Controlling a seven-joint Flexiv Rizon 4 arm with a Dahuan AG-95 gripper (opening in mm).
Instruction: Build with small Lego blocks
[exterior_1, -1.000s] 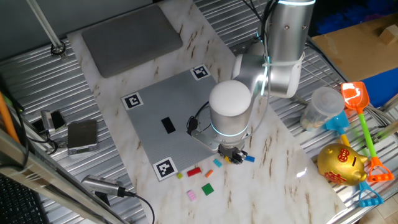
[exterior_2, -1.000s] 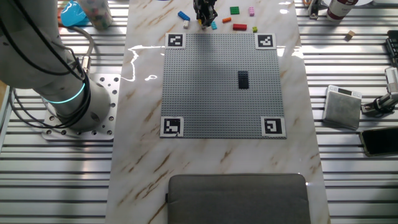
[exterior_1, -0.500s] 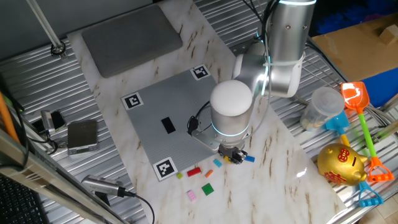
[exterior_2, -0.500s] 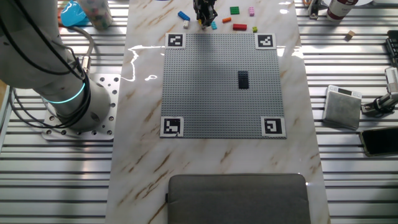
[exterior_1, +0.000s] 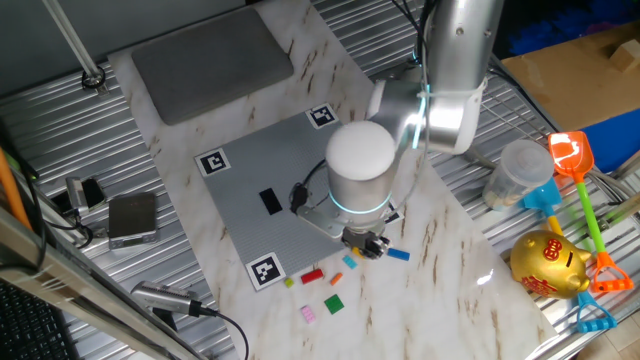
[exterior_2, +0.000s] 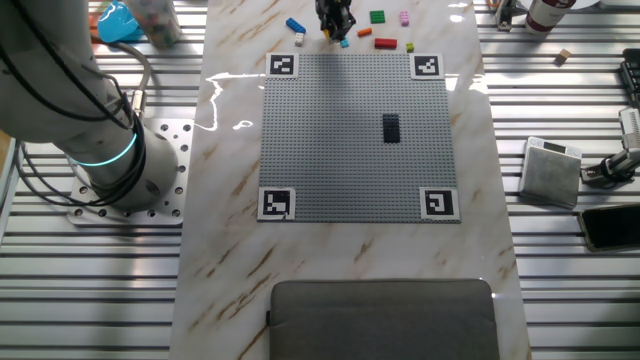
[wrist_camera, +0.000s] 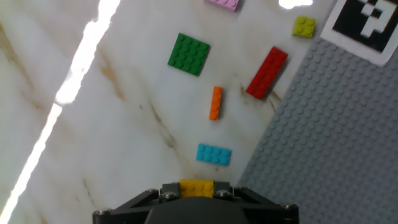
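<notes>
Gripping a yellow brick (wrist_camera: 196, 187), the gripper (wrist_camera: 196, 198) hangs above marble.

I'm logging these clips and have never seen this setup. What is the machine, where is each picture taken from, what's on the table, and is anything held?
A silver robot arm works over a marble table. Two pictures come from fixed cameras on different sides; the third looks along the hand. A large grey studded plate carries one small black brick. Beside it lie loose green, red, orange and light blue bricks. The hand appears shut on a small yellow brick.
</notes>
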